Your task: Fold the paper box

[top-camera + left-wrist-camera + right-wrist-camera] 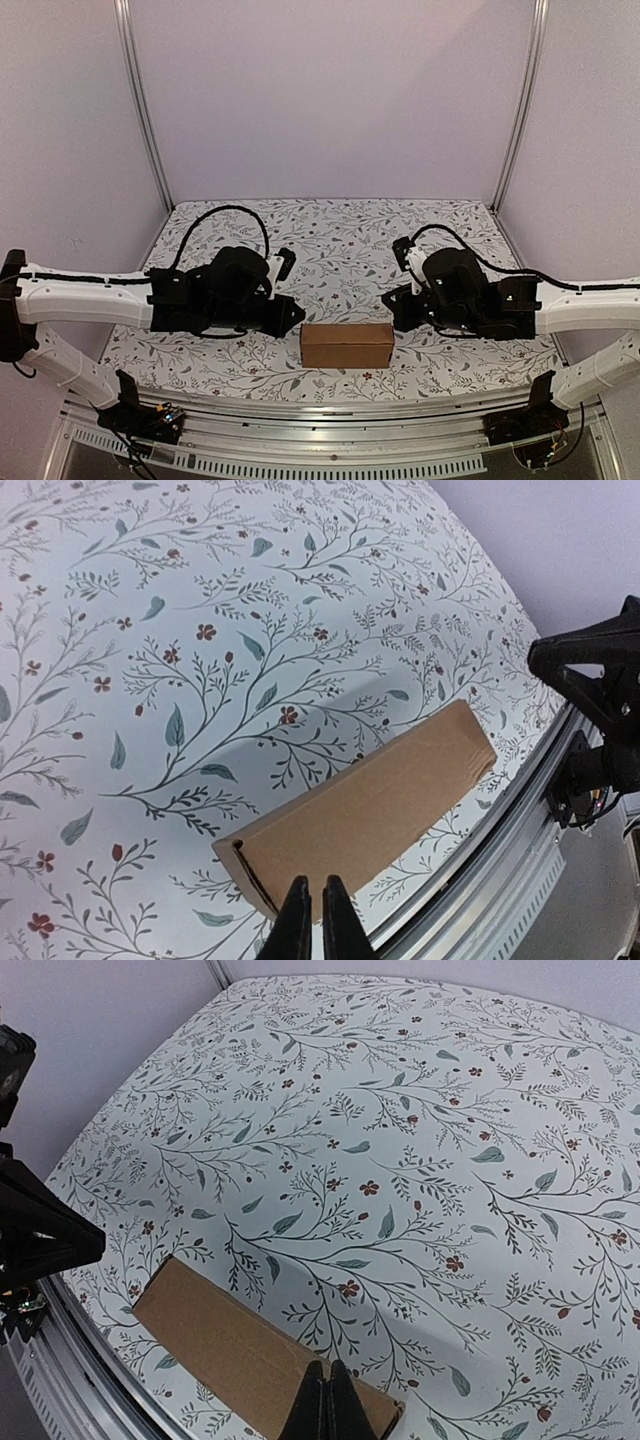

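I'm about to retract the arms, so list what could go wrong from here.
The oblong brown cardboard box lies close to the near edge of the table; a nudge could slide it onto the metal rail. The left gripper and right gripper sit by its ends, so retracting might snag a flap and reopen it.

Left arm [80,295] and right arm [585,305] are stretching in from the 2 sides, forearms lying about level, wrists turning the tips toward each other. Left gripper [314,888] is showing just a thin slit between its fingers. Right gripper [327,1370] is pinching fully together, fingertips touching.
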Available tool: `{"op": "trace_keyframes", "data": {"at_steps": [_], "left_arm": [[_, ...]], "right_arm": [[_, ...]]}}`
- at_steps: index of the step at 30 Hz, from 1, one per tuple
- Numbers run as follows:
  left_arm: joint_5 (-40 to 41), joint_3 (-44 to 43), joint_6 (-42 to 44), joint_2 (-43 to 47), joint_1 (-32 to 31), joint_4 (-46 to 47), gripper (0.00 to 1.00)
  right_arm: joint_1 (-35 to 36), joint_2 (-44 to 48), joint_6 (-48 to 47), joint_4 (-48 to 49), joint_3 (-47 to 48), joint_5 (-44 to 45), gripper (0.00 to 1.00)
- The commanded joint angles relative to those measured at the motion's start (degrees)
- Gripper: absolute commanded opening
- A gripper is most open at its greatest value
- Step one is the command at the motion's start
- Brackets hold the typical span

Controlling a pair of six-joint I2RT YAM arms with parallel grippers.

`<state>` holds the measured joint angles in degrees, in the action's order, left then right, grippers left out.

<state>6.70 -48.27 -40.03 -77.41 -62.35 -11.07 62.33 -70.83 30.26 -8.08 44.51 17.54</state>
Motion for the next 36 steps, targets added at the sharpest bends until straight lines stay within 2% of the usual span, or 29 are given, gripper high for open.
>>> {"op": "trace_keyframes", "data": {"at_steps": [1,4,7,14,18,22,27,36], "left_arm": [[4.3,-3.4,2.2,1.6,1.7,-7.3,0.04],[5.4,-4.6,2.5,0.7,3.3,-8.6,0.01],[2.7,-5.7,2.9,-1.7,5.6,-7.5,0.0],[-2.0,-13.4,6.4,-12.6,7.4,-6.6,0.0],[-3.8,-17.6,7.2,-19.7,7.5,-7.9,0.0],[-6.0,-18.7,6.0,-22.7,7.5,-8.0,0.0],[-10.6,-18.3,4.5,-24.1,6.9,-7.2,0.0],[-12.4,-16.1,2.8,-22.0,4.0,-6.0,0.0]], "right_arm": [[2.4,3.4,-1.5,-2.3,-1.5,-2.9,0.0],[4.8,5.0,-0.8,-1.9,-4.1,-4.6,0.0],[8.3,5.8,0.7,-1.2,-6.7,-5.5,0.0],[15.7,2.0,5.0,0.6,-9.4,-2.0,0.0],[15.9,-4.0,6.6,3.3,-9.0,0.3,0.0],[15.8,-10.4,8.3,3.7,-6.5,5.8,0.0],[14.3,-16.3,11.8,6.0,-4.1,9.1,0.0],[8.3,-23.3,12.3,14.5,-0.6,6.1,0.0]]}}
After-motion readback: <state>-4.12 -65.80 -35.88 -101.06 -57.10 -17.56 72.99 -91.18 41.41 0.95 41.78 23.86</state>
